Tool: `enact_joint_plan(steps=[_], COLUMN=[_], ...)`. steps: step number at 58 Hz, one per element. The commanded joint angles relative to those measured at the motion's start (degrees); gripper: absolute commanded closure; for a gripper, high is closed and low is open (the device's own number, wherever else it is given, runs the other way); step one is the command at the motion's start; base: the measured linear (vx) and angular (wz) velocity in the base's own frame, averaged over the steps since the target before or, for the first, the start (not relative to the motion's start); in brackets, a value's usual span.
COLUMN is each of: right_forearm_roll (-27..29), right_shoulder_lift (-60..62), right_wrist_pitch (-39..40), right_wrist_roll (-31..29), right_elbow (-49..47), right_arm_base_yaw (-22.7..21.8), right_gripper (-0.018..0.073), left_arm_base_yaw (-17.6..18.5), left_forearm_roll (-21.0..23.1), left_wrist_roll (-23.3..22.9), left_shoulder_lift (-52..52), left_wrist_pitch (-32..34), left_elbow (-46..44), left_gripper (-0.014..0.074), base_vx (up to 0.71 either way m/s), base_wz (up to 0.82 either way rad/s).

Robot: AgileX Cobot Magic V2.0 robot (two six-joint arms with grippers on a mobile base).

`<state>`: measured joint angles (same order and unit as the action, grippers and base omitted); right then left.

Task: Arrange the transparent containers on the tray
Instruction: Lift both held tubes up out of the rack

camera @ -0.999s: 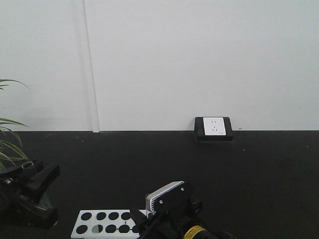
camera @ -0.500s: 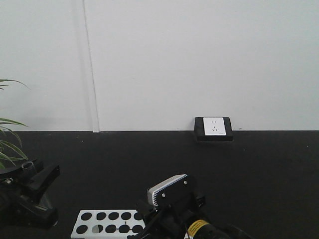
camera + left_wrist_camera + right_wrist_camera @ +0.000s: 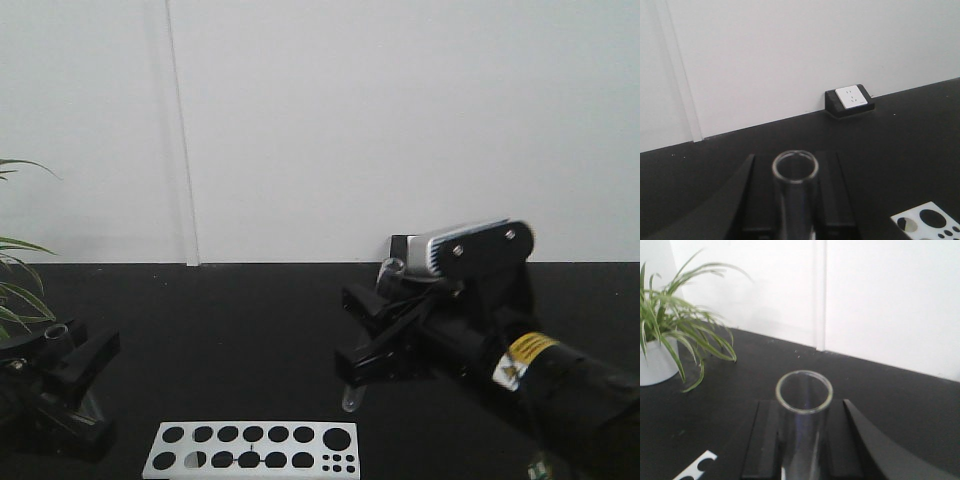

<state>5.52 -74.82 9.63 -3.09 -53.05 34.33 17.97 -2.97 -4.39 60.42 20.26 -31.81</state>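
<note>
Neither glass tube is in the white rack yet, so both placements are left to do. Each arm does have its tube in hand. The right jaws are clenched on the right tube (image 3: 350, 397), which hangs clear of the counter (image 3: 250, 320), its round end poking out below the jaws and its rim above them. The left jaws are well clear of the counter and appear closed on the left tube (image 3: 795, 200), which stands upright between them.

Only the front view shows both arms at once, and the white rack (image 3: 250, 447) with every hole bare, below and between the two sets of jaws. The wrist views show what it hides: each tube (image 3: 802, 440) pinched squarely between dark fingers, open rim up.
</note>
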Motion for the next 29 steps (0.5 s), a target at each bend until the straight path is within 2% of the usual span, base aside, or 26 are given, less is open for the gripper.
enact_joint_plan(steps=[1, 8, 13, 24, 25, 29], right_forearm_roll=[-0.2, -0.1, 0.1, 1.6, 1.6, 1.6], right_shoulder_lift=[5.9, 9.8, 11.7, 17.4, 20.8, 22.7], right_wrist_pitch=[-3.3, -11.5, -16.2, -15.5, -15.5, -15.7], right_wrist_roll=[-2.1, -3.6, -3.6, -1.7, -1.6, -1.6], right_elbow=[-4.8, -6.4, -5.9, -2.0, 0.1, 1.1], right_arm_base_yaw=[-1.3, -1.3, -1.3, -1.2, -1.2, -1.2], right_gripper=[0.0483, 0.0483, 0.0482, 0.0481, 0.0481, 0.0481], left_arm_base_yaw=[0.4, 0.4, 0.4, 0.4, 0.4, 0.4], left_forearm_roll=[0.4, -0.3, -3.0, -3.4, -3.4, -3.4], left_wrist_roll=[0.1, 0.1, 0.1, -0.6, -0.6, -0.6], left_shoulder_lift=[-1.4, -1.4, -1.4, -6.4, -10.7, -14.1], left_wrist_pitch=[4.4, -1.5, -7.1, -10.2, -14.1, -16.4], left_elbow=[-2.0, -5.3, -8.9, -11.3, -11.3, -11.3], left_gripper=[0.0503, 0.0500, 0.0498, 0.0496, 0.0496, 0.0496], base_vx=[0.00, 0.00, 0.00, 0.00, 0.00, 0.00], base_wz=[0.00, 0.00, 0.00, 0.00, 0.00, 0.00])
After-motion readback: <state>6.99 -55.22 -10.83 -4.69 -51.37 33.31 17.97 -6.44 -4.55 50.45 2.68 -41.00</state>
